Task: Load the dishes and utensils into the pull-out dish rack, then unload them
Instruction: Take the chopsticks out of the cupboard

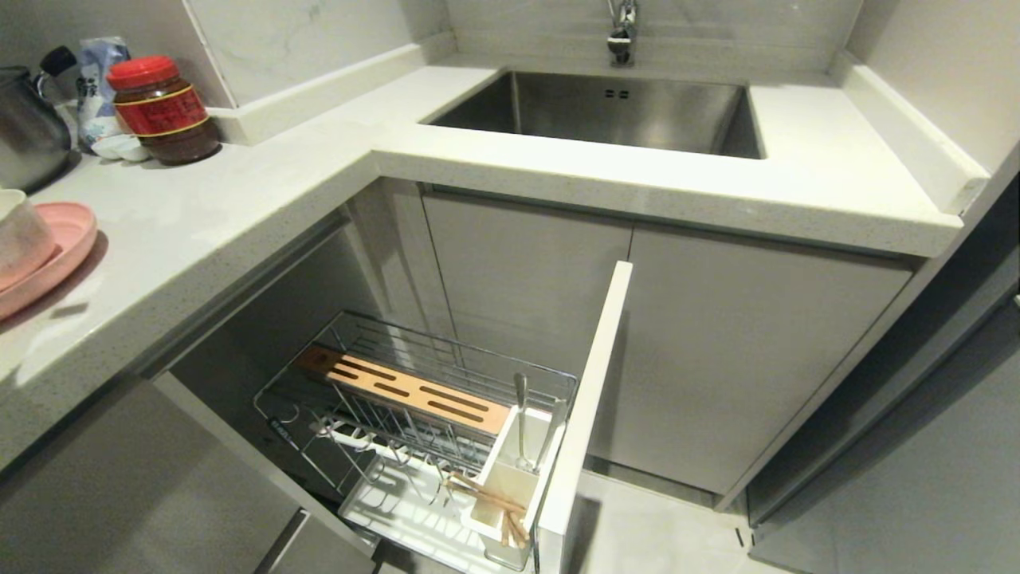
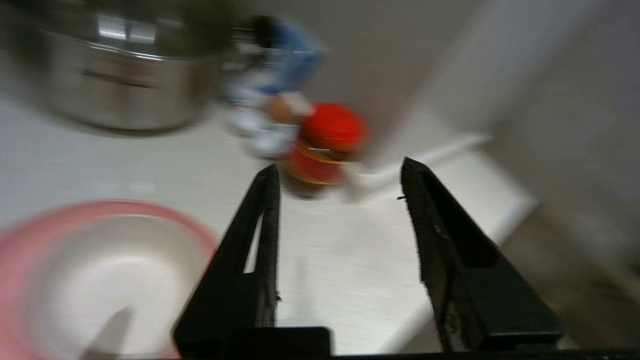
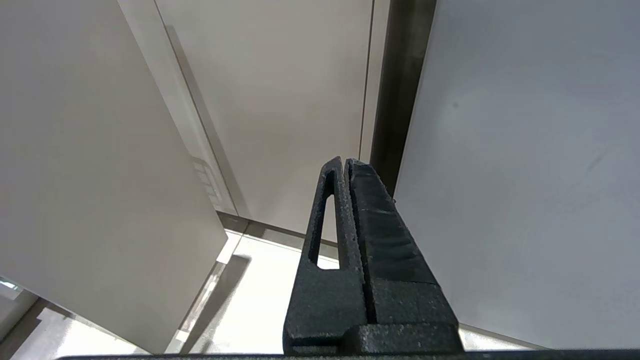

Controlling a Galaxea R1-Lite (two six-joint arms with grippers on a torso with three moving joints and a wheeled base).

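**Two dishes still up on the counter, utensils already racked**

Far left of the head view: glossy pink plate [image 1: 56, 247] with the cream bowl [image 1: 20, 235] sitting in it, stacked, probably for easy grabbing. The left gripper [image 2: 340, 175] hovers beside them, black tapered jaws partly spread, empty. Bottom middle: chrome wire dish rack [image 1: 414, 399] is pulled out, wooden chopsticks [image 1: 494, 502] and metal cutlery [image 1: 522, 422] standing in its white plastic box. Right gripper [image 3: 345, 162] is parked by the cabinets, jaws pressed together.

Left gripper [image 2: 340, 172]: fingers spread apart, nothing between them, poised above the counter [image 2: 320, 260].
Right gripper [image 3: 345, 162]: fingers pressed together, empty, parked low near the cabinet door [image 3: 90, 150].
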